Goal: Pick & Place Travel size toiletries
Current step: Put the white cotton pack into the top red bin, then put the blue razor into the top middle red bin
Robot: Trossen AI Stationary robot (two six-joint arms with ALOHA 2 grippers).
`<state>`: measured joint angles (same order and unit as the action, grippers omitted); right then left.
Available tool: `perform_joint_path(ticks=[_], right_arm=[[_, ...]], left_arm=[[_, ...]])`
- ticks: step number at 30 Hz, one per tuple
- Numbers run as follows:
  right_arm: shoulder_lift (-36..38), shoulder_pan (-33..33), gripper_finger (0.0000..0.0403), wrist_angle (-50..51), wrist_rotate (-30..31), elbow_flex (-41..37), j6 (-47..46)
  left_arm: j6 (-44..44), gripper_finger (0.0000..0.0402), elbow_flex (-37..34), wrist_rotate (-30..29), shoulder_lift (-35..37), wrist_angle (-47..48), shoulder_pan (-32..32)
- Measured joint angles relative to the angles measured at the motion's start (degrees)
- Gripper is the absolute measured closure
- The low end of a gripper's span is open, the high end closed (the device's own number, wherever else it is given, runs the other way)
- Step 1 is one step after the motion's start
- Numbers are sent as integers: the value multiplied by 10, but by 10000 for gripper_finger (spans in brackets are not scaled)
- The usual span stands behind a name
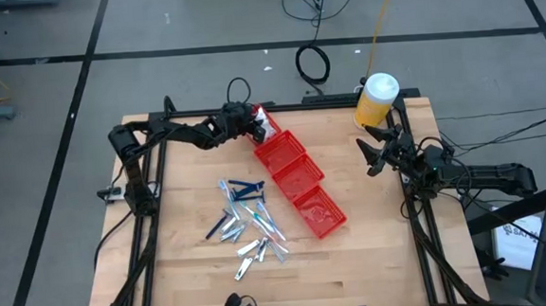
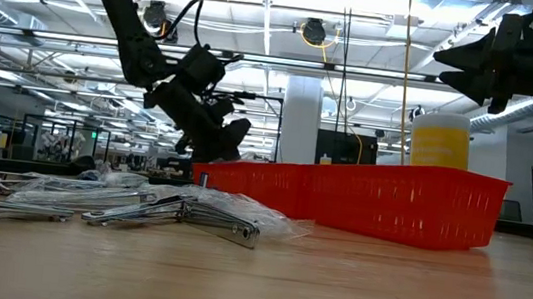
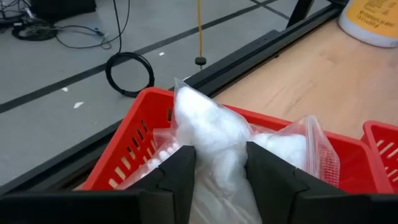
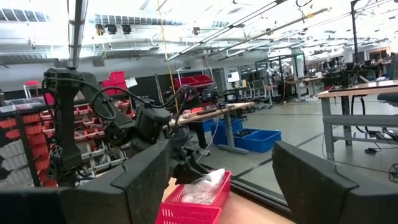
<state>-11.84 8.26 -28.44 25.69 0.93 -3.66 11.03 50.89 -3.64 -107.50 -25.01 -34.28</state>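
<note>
In the high view the left end effector (image 1: 255, 126) is over the far end of a row of four red bins (image 1: 299, 182), above the bin nearest the table's far edge. The pile of travel size toiletries (image 1: 247, 226) lies on the wooden table (image 1: 374, 251) nearer the front edge, well apart from this end effector – dark blue pieces, clear-wrapped sticks and small silvery pieces mixed together. The right end effector (image 1: 368, 155) waits at the other side of the bins, near a tall yellow bottle (image 1: 376, 100) with a white cap.

In the low view the left end effector (image 2: 217, 139) hangs just above the rim of the far red bin (image 2: 243, 179). The toiletries (image 2: 129, 204) are in front of it on the table. The right end effector (image 2: 478, 63) is high, off to the right of the bins.

In the left wrist view the two dark fingers (image 3: 177, 177) stand on both sides of a white soft packet (image 3: 208, 134) in clear wrapping. They are partly open – the packet lies loose between them. It sits inside the red bin (image 3: 134, 140), and a second clear packet (image 3: 298, 149) lies just beside it.

In the right wrist view the right fingers (image 4: 149, 171) are spread wide with nothing between them. Beyond them the left arm (image 4: 124, 124) is over a red bin (image 4: 193, 208) with a packet (image 4: 202, 186) in it.
</note>
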Motion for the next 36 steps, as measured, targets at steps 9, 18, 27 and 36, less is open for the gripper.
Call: perform_joint_path(ticks=[9, 18, 27, 36], right_arm=[[0, 0, 135, 2, 0, 0, 0], [0, 0, 135, 4, 0, 0, 0], [0, 0, 135, 4, 0, 0, 0], [0, 0, 135, 4, 0, 0, 0]], left_arm=[[-51, 273, -1, 4, 77, -17, 7], [-80, 273, -1, 7, 240, 144, 38], [38, 273, -1, 97, 364, 552, 125], [277, 273, -31, 94, 364, 732, 346]])
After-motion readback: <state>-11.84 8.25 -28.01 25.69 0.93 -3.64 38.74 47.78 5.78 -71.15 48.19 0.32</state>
